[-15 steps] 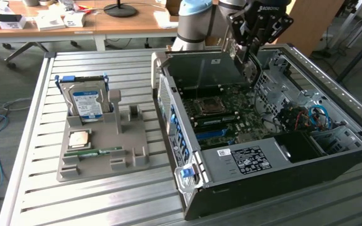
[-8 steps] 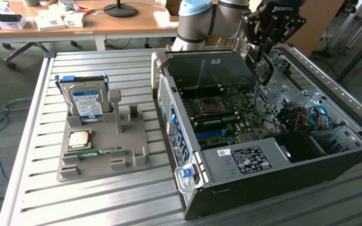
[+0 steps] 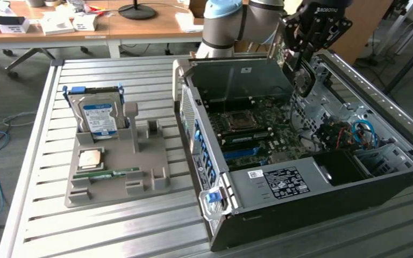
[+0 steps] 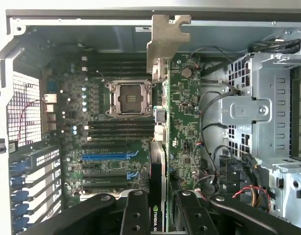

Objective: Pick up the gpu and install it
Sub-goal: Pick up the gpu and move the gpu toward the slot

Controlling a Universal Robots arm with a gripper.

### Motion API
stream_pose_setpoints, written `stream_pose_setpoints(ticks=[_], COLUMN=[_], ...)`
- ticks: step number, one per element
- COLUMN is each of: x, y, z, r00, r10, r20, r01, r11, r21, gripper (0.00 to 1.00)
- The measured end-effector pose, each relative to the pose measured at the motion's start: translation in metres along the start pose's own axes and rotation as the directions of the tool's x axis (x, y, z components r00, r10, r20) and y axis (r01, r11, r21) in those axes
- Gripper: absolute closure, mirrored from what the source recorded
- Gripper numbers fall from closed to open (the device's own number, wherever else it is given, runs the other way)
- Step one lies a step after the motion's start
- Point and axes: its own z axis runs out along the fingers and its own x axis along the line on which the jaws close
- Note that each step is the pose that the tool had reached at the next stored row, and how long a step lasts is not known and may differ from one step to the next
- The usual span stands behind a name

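The gripper (image 4: 160, 201) is clamped on the gpu (image 4: 159, 147), its dark fingers (image 4: 136, 210) pressing the card's two flat faces. That is probably the surest hold on so thin a board, and it leaves the edges free. From the wrist view the card runs edge-on away from the fingers, with its silvery metal bracket (image 4: 168, 36) at the far end.

In the exterior view the gripper (image 3: 298, 59) holds the gpu (image 3: 303, 80) above the open computer case (image 3: 335, 209), near the case's far wall and clear of everything inside. The card is not seated. The motherboard (image 4: 116, 147) lies flat on the case floor, and its blue expansion slot (image 4: 106, 156) is bare.

Beside the case, a grey parts holder (image 3: 149, 188) keeps a hard drive (image 3: 99, 115) upright and a memory stick (image 3: 106, 173) flat, so each part can be grasped cleanly.
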Motion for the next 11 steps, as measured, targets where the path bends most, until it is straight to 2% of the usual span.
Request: stream_pose_setpoints(ticks=[2, 6, 11], x=[-0.0047, -0.0116, -0.0124], y=[0.0002, 0.0005, 0.0006], z=[0.0000, 0.0003, 0.0004], r00=[1.0000, 0.9998, 0.9998], r10=[0.000, -0.004, -0.008], r20=[-0.0088, -0.0194, -0.0206], r01=[0.000, 0.004, 0.008], r11=[1.0000, 1.0000, 1.0000], r21=[0.0007, 0.0010, 0.0008], gripper=[0.74, 0.74, 0.74])
